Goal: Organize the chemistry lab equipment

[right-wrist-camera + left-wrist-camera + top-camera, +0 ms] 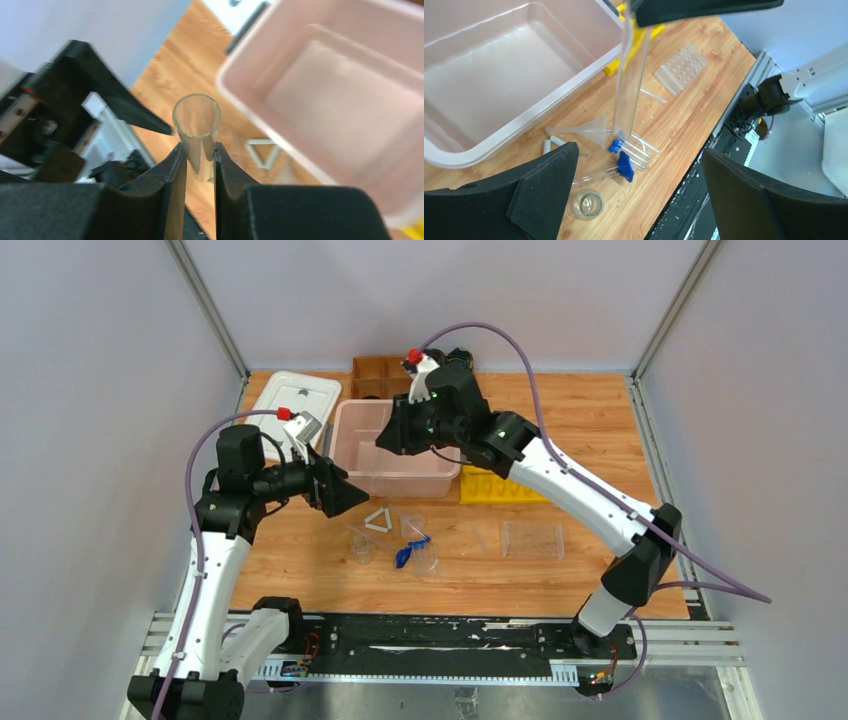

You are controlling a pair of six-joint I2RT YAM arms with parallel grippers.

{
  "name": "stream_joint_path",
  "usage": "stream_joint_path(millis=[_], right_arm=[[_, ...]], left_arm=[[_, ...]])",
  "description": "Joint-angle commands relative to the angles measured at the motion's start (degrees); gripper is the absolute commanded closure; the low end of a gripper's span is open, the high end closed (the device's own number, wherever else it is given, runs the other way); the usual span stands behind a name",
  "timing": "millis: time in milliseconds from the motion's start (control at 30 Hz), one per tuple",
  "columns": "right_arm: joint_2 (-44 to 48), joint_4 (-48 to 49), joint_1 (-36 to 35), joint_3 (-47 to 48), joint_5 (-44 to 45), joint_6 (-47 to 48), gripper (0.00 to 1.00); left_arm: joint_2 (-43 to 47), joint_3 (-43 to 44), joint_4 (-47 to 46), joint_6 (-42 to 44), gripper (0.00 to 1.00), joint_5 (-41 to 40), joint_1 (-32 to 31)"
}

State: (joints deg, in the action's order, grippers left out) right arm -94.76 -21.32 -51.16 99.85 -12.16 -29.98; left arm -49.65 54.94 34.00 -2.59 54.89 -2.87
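Right wrist view: the right pincer (200, 165) is clamped on a clear tube (196, 117), held above the bench (190, 55) beside the pink bin (240, 95). The left pincer (639, 155) stands apart. Risk: the smooth tube may slip and drop.

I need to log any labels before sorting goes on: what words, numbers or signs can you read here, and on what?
No text can be read in any view.
The clear tube in the right gripper shows no legible marks.
The pink bin, yellow rack, clear well plate and white lid bear no visible print.
The blue-capped tubes are too small to tell.
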Motion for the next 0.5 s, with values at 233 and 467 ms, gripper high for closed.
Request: stream_joint_path(millis=[233, 467], right_arm=[[19.8, -0.3, 7.2, -17.6, 33.2, 24.3, 1.00], [25.1, 12.0, 11.2, -31.2, 39.2, 28.9, 1.00]], left_arm=[[-9.5, 11.5, 19.2, 12.9, 0.00, -23.5, -0.3], [-12.5, 13.7, 19.3, 12.8, 0.00, -25.0, -0.3]])
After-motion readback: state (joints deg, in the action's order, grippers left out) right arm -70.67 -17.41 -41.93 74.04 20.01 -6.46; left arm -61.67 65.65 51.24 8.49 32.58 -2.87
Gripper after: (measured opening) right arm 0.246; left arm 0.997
